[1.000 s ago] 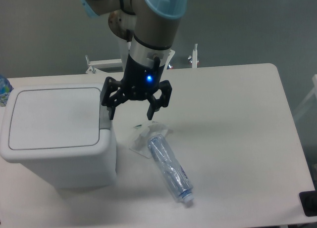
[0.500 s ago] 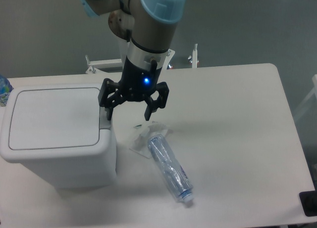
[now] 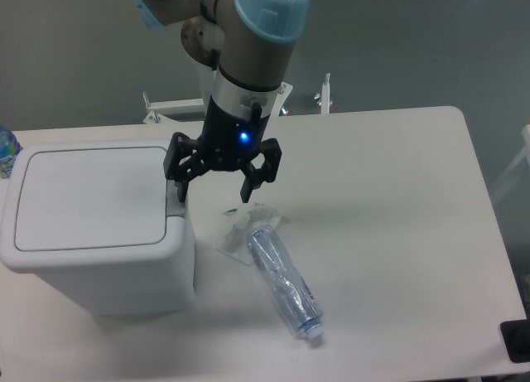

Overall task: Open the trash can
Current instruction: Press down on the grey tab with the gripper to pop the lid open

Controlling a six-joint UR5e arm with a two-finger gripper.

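The white boxy trash can [image 3: 95,224] stands at the left of the table with its flat lid shut. Its grey push-button tab [image 3: 175,204] sits on the right rim. My gripper [image 3: 213,191] hangs open just right of the can, its left fingertip [image 3: 180,190] directly over the grey tab, close to it or touching; contact cannot be told. The right finger [image 3: 246,189] hangs over the table. The gripper holds nothing.
A crushed clear plastic bottle [image 3: 285,282] lies on the table right of the can, below the gripper, with a clear wrapper [image 3: 234,230] by its top end. A blue-capped bottle [image 3: 5,147] peeks in at the left edge. A black object [image 3: 517,342] sits at the right front corner.
The gripper has hardly moved, its left finger still over the grey tab. The lid has not moved.
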